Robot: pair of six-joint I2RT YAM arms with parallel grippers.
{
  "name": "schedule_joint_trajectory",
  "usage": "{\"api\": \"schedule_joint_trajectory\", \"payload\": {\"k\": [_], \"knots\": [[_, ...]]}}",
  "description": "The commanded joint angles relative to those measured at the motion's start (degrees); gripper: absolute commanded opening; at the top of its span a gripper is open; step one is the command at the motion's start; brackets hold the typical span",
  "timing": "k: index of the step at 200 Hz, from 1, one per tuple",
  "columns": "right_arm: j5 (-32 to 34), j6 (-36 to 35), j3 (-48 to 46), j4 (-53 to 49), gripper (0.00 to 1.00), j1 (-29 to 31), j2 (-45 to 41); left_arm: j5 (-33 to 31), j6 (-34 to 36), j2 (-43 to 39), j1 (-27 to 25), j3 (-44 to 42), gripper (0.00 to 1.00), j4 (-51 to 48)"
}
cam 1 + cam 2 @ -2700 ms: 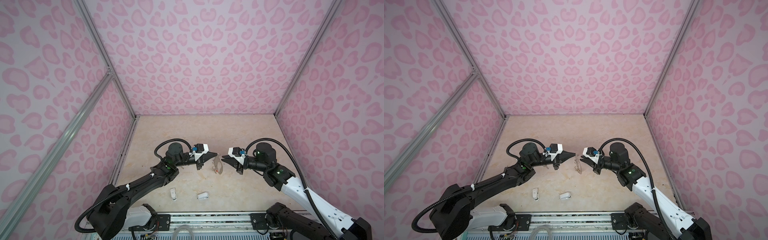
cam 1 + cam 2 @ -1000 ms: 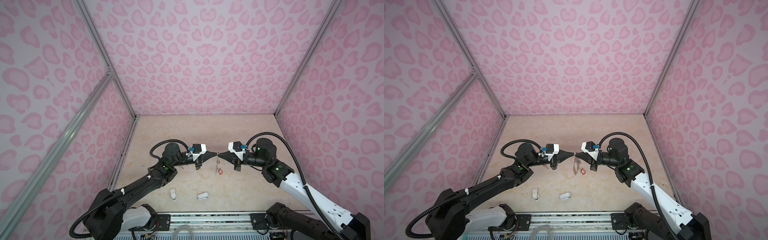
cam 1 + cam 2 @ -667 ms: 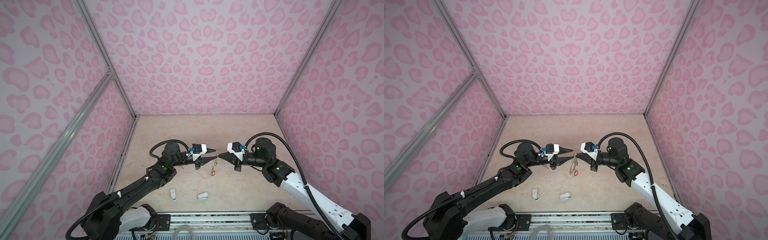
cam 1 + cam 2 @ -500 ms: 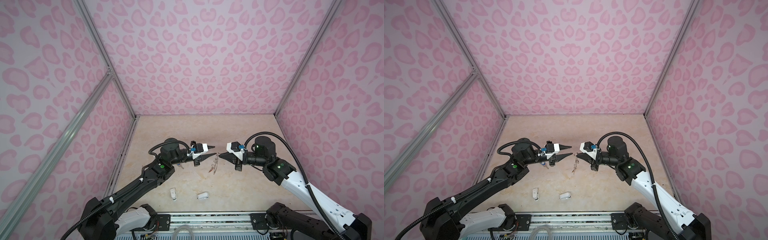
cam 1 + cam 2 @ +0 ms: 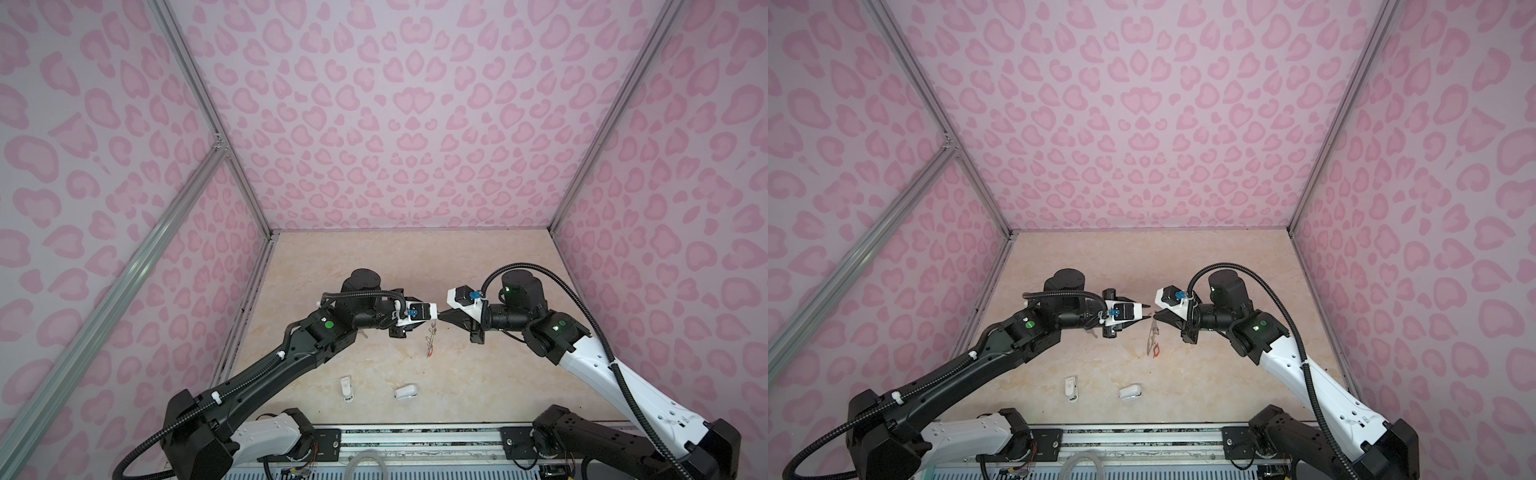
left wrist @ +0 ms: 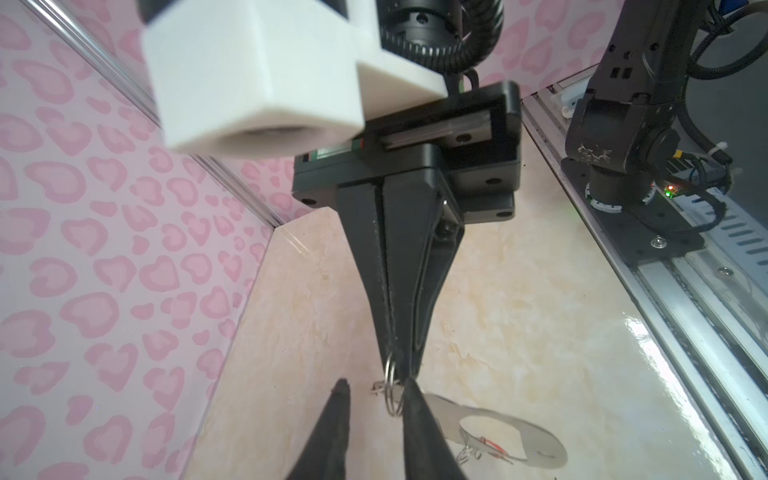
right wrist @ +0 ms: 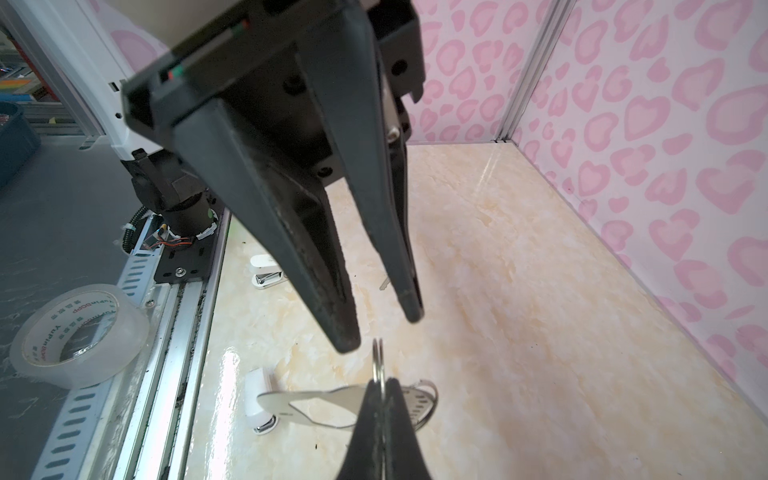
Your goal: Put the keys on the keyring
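1. Pink patterned walls [image 5: 395,124] close the table [image 5: 374,257] on three sides, and a metal rail [image 5: 415,432] runs along the near edge. In both top views the far half of the table is open room, and both arms meet over the middle.
2. The right gripper [image 7: 380,386] has its jaws pressed together on one wire ring [image 7: 377,357] of the keyring [image 7: 324,407]. The plate hangs under the gripper over the middle of the table. I cannot tell if its low end touches the surface.
3. The left gripper [image 7: 379,326] faces it tip to tip, with jaws apart and nothing between them. The top of the wire ring is just beside its tips.
4. The orange-red tagged key [image 6: 490,444] shows at the plate's cutout. How it is attached I cannot tell.
5. Two white plastic objects [image 5: 347,388] [image 5: 405,392] lie near the rail, well apart from the grippers. A roll of clear tape [image 7: 70,336] lies outside, beyond the rail.
6. The table is glossy, with a cream marble pattern. The plate is thin, flat grey metal with an oval cutout. The fingers [image 7: 324,270] are black, long and taper to narrow tips.
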Motion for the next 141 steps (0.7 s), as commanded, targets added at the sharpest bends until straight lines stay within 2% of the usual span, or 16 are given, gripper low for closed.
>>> {"api": "schedule_joint_trajectory", "payload": {"k": [1,29,52,99,141], "knots": [[0.1,-0.5,0.4,-0.4,0.00,0.2,0.3,-3.6,2.8,1.0,-0.8,1.6,0.25,-3.9],[0.2,-0.9,0.8,-1.4,0.00,0.5,0.5,-5.1,3.1,1.5,-1.5,2.6,0.24,-4.7],[0.4,-1.2,1.0,-1.7,0.00,0.7,0.5,-5.3,3.3,1.9,-1.7,3.0,0.17,-5.2],[0.7,-2.2,2.0,-3.3,0.00,1.1,1.3,-3.6,2.5,2.4,-1.8,3.5,0.13,-5.1],[1.7,-2.9,2.1,-3.5,0.00,1.5,1.4,-2.5,0.2,2.7,-1.9,3.4,0.03,-3.8]]}}
